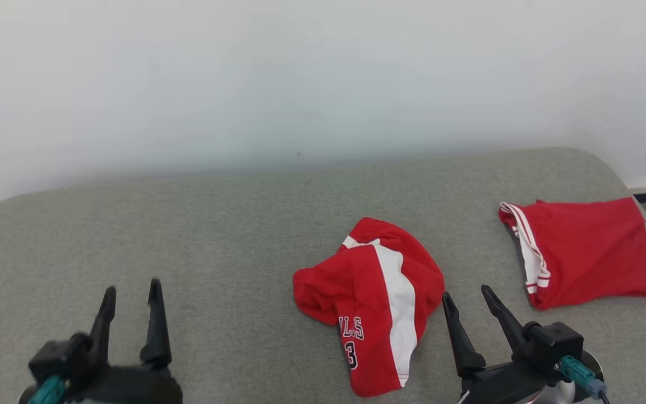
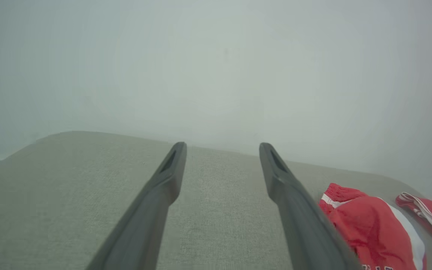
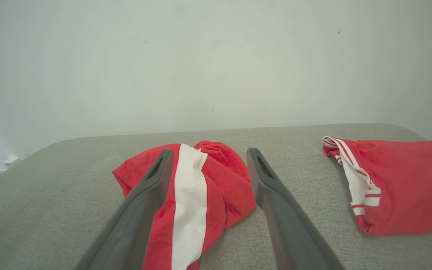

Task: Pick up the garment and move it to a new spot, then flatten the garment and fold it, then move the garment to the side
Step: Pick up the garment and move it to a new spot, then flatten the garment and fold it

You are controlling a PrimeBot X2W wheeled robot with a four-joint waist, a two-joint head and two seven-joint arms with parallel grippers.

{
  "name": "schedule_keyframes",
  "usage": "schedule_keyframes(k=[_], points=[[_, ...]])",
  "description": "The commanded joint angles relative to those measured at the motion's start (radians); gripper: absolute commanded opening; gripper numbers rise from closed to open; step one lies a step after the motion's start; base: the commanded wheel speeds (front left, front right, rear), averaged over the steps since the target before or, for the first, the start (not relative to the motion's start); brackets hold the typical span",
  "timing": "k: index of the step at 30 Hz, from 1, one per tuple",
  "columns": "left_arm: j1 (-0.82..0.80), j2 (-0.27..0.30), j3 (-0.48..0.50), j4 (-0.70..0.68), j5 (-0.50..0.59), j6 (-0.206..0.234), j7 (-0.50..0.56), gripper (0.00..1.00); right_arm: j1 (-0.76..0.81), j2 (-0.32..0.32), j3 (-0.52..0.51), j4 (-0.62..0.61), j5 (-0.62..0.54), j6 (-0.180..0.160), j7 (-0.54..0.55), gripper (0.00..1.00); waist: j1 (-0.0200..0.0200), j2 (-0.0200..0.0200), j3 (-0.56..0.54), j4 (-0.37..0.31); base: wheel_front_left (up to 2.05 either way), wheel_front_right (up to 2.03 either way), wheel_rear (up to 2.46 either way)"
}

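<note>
A crumpled red garment (image 1: 373,297) with a white side stripe and dark lettering lies bunched near the middle of the grey cushioned surface (image 1: 216,235). It also shows in the left wrist view (image 2: 369,228) and the right wrist view (image 3: 223,176). My right gripper (image 1: 466,293) is open just right of the garment's lower edge, and its fingers (image 3: 209,152) hang over bare cushion beside the cloth without touching it. My left gripper (image 1: 132,287) is open and empty, far to the left over bare cushion (image 2: 222,146).
A second red garment (image 1: 592,252) with red-and-white striped trim lies flat at the right end of the cushion (image 3: 407,183), close to the edge. A pale wall rises directly behind the surface. Bare cushion spreads across the left half.
</note>
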Motion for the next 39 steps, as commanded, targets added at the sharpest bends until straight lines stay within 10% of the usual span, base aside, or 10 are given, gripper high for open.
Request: schedule_keyframes(k=[1, 14, 39], points=[[0.028, 0.003, 0.007, -0.014, 0.008, 0.005, -0.005, 1.0, 0.011, -0.003, -0.004, 0.0, -0.005, -0.003, -0.001, 1.0, 0.0001, 0.0, -0.016, 0.019, 0.0, 0.0, 0.0], [0.248, 0.01, 0.091, -0.163, 0.093, 0.026, -0.008, 1.0, 0.05, -0.001, -0.045, 0.022, -0.022, -0.003, -0.007, 1.0, 0.0001, 0.0, -0.027, 0.027, 0.0, 0.0, 0.0], [0.337, -0.083, 0.19, -0.153, 0.179, -0.118, -0.007, 1.0, 0.032, 0.004, -0.038, 0.047, -0.013, -0.003, -0.013, 1.0, 0.0001, 0.0, -0.011, 0.031, 0.0, 0.0, 0.0]])
